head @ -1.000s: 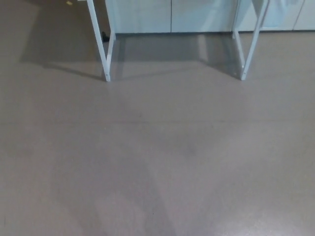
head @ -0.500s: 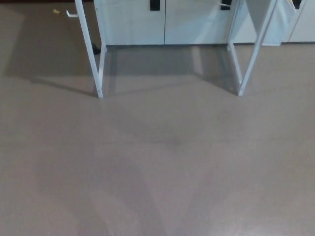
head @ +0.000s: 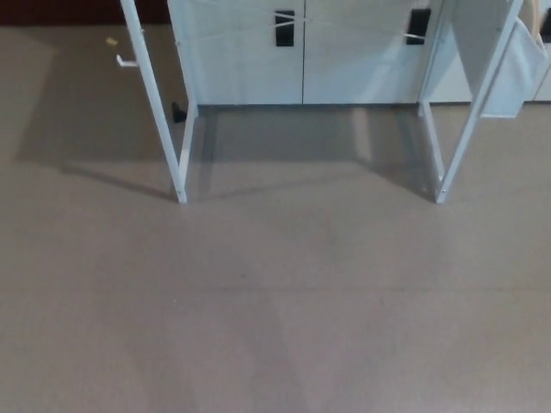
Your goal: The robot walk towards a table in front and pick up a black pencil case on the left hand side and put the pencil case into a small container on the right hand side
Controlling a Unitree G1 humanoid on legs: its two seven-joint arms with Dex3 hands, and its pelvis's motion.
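The head view shows only the lower part of the table: its white left legs [head: 159,103] and white right legs [head: 469,112] stand on the grey-brown floor. The tabletop lies above the picture's top edge. No black pencil case and no small container show. Neither of my hands is in the picture.
White cabinet doors [head: 301,52] with black handles [head: 285,27] stand behind the table. A white sheet or bag [head: 519,73] hangs by the right legs. A small black object [head: 178,112] sits at the cabinet foot. Grey-brown floor [head: 275,327] stretches from me to the legs.
The whole picture has shifted: I have moved closer to the table, so the table legs sit lower in the frame and more of the cabinets and their handles show.
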